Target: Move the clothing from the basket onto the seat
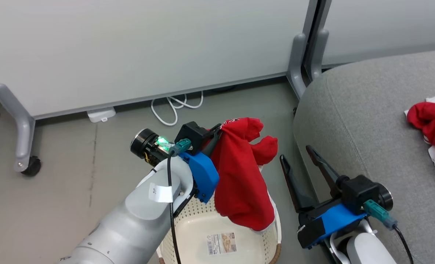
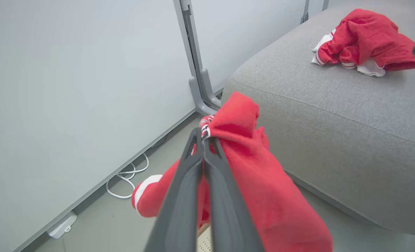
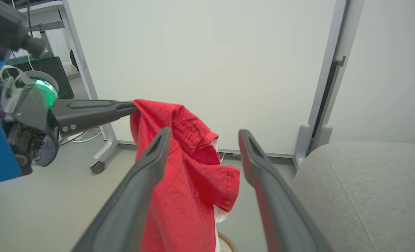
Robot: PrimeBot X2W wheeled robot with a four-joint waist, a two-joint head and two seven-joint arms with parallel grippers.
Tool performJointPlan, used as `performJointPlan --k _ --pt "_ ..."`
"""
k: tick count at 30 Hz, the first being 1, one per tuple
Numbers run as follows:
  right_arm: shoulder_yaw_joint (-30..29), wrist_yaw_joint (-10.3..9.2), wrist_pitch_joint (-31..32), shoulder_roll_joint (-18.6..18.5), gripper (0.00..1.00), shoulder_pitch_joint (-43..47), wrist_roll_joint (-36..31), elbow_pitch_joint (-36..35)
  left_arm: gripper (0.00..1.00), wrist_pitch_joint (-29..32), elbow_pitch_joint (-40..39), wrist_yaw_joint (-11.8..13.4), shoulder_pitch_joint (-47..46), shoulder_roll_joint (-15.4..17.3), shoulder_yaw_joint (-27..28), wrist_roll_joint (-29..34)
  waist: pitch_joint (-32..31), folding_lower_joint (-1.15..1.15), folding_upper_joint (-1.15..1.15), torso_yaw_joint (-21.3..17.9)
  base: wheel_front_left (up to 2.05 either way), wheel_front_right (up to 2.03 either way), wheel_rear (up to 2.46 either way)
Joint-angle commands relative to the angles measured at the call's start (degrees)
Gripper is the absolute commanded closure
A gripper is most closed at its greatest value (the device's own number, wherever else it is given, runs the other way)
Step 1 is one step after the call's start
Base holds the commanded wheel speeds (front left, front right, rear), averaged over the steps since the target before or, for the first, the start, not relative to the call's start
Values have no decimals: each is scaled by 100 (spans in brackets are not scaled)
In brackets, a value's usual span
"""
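Left gripper [image 1: 217, 132] was pressed together on the striped-trim edge of a red garment [image 1: 243, 176]. The garment hung above the basket [image 1: 193, 220], lower hem at the basket's right rim; contact could not be told.

Judged: carry step in hand. To do it well:
- raise until the hem clears the rim
- swing away from the basket toward the grey sofa cushion [image 1: 368, 121] on its right
- let go only once the cloth lies over the cushion top

Second red garment [image 1: 432, 117] lay on the cushion, well apart from the basket.

In the way: right gripper [image 1: 295, 154], fingers apart and empty, stood between basket and cushion. Partition post [image 1: 298, 62] and white cable [image 1: 173, 106] lay beyond the basket, probably clear of the path
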Motion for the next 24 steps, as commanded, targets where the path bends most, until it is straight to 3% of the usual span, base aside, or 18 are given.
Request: performJointPlan --k 1,12,24 --pt "50 1 57 -7 0 165 62 40 100 0 -136 -6 -13 -12 52 -145 -380 2 0 215 0 0 0" --pt "239 1 231 -7 0 356 131 42 100 348 -794 26 -363 -10 67 -778 -716 2 0 274 0 0 0" --pt "336 1 253 -8 0 358 103 12 100 416 -838 119 -395 -10 -118 -1016 -700 2 0 177 0 0 0"
